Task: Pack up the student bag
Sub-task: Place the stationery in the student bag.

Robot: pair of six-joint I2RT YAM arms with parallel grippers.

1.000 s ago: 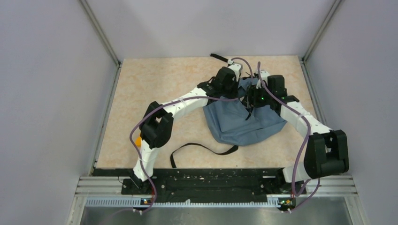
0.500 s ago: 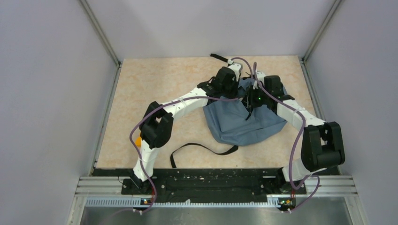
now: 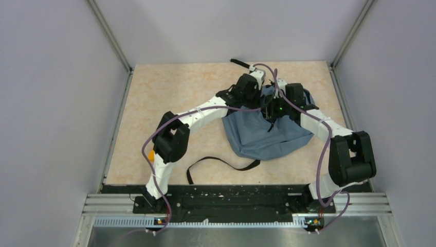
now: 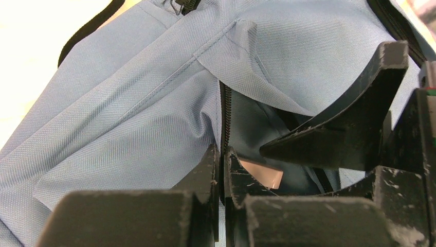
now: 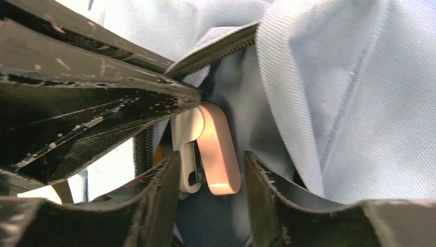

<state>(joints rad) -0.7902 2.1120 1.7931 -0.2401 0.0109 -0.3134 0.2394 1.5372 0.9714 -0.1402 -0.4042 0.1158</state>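
Note:
The student bag (image 3: pixel 262 136), blue-grey fabric, lies right of centre on the table with its zip opening toward the back. My left gripper (image 3: pixel 256 95) (image 4: pixel 222 154) is shut on the bag's zipper edge (image 4: pixel 225 118) and holds it up. My right gripper (image 3: pixel 272 109) (image 5: pixel 211 157) reaches into the opening, jaws open. A small peach and cream stapler-like object (image 5: pixel 213 149) sits between its fingers; the cream side is against one finger and a gap shows on the peach side. The same object (image 4: pixel 265 175) peeks out inside the bag in the left wrist view.
A long black strap (image 3: pixel 221 162) trails from the bag toward the near edge, and another strap end (image 3: pixel 239 62) lies at the back. A small orange item (image 3: pixel 151 154) sits by the left arm. Grey walls enclose the table on three sides.
The right arm has swung left, bringing its gripper further into the bag opening, and its jaws have narrowed. The left arm and the bag have stayed put.

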